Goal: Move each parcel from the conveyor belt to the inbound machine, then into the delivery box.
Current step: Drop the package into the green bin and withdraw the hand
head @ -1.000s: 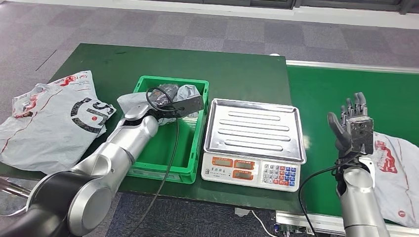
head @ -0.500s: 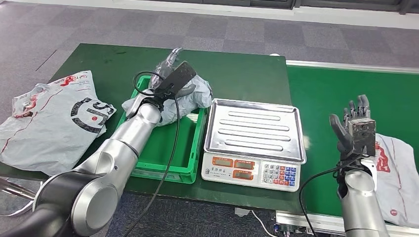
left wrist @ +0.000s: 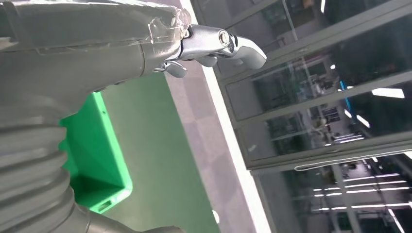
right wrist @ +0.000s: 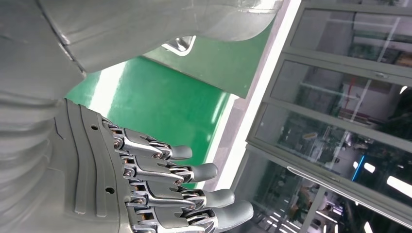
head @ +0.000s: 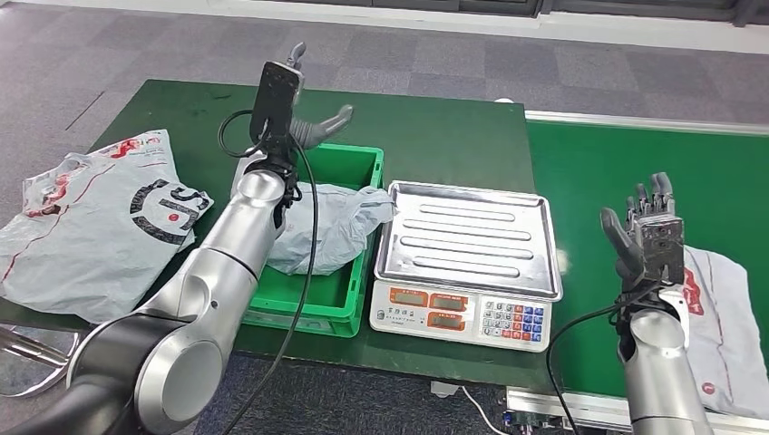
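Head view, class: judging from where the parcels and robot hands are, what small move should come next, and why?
Probably lower the right robot hand onto the parcel on the conveyor belt. The grey parcel lies in the green box, the left robot hand is raised holding nothing, and the scale tray is bare.

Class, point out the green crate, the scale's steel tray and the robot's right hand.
green crate (head: 362,272), head view, right wall.
scale's steel tray (head: 467,237), head view, centre of pan.
right hand (head: 651,237), head view, back of hand.
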Tool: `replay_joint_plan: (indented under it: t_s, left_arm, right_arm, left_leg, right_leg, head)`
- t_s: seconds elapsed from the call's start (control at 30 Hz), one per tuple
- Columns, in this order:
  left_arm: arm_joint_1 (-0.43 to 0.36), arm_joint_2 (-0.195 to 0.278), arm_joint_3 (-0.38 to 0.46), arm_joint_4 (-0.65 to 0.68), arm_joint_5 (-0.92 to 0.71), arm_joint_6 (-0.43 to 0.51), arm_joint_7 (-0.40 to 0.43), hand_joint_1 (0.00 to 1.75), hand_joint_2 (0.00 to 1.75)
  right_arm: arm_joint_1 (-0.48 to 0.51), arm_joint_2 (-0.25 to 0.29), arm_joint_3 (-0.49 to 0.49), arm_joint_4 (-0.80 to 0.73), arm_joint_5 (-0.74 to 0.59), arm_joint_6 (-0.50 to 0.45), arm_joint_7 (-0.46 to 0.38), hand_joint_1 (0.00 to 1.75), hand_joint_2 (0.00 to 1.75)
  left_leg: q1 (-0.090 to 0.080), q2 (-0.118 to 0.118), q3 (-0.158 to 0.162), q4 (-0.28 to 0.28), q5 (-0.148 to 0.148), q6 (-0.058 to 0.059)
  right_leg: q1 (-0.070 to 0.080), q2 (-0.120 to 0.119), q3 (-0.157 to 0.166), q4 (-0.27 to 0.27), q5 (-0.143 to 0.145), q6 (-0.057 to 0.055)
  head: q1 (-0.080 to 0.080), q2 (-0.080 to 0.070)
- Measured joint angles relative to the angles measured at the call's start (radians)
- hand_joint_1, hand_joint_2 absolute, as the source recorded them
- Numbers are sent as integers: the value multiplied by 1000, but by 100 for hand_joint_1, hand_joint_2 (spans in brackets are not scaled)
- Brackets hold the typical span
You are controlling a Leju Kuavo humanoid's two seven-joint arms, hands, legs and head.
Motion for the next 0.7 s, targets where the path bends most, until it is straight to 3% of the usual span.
replay_joint_plan:
  t_s: [0.57, 0.7]
  left_arm:
    - [0, -5, 0, -30, 25, -9, -3, 0, 175]
    - [0, -7, 0, -28, 147, -119, 18, 0, 175]
  right_arm:
    - [-9, 0, 0, 20, 0, 0, -3, 0, 175]
    - [-17, 1, 0, 30, 3, 2, -4, 0, 175]
  left_leg:
    - [0, 0, 0, 0, 0, 0]
    - [0, 0, 0, 0, 0, 0]
  right_leg:
    - [0, 0, 0, 0, 0, 0]
    - [0, 0, 0, 0, 0, 0]
  head:
    - [0, 0]
    - [0, 0]
